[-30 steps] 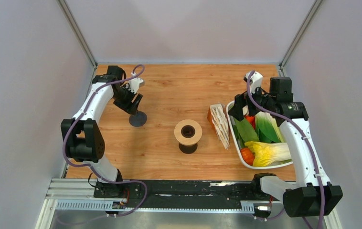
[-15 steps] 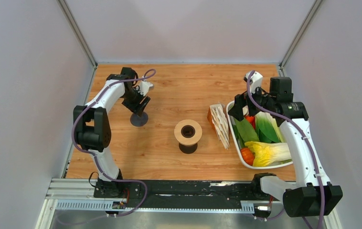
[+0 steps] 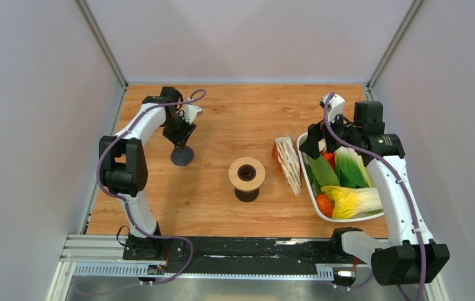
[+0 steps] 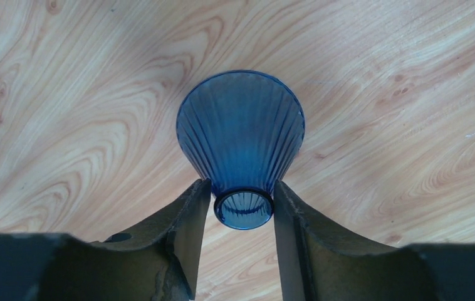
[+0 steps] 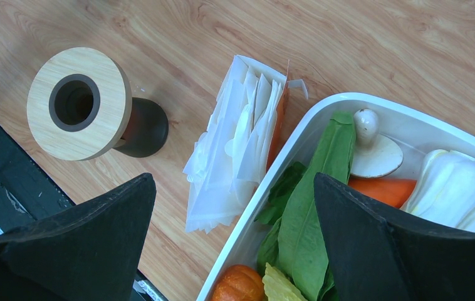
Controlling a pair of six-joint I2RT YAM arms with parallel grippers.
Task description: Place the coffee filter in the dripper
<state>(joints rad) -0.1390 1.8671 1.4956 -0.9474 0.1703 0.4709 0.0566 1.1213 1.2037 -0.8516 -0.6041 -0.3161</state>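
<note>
The dripper [image 3: 182,155], a dark blue ribbed cone, stands wide end down on the table at the left. In the left wrist view the dripper [image 4: 241,128] has its narrow end towards the camera. My left gripper [image 3: 180,139] [image 4: 242,185] reaches down over it, and both fingers [image 4: 191,213] press against the sides of that narrow end. No single coffee filter shows on its own; only a stack of white filters [image 3: 288,164] [image 5: 238,147] leans against the tray. My right gripper [image 3: 310,143] [image 5: 234,182] hovers wide open above the stack and the tray edge, holding nothing.
A tan wooden ring on a dark base [image 3: 247,174] [image 5: 78,103] stands mid-table. At the right sits a white tray [image 3: 305,187] [image 5: 288,157] holding greens, carrot, a mushroom and a small pumpkin. Grey walls close in the left, back and right.
My left arm swung right and settled over the dripper, and its jaws narrowed onto the narrow end. The right arm stayed still.
</note>
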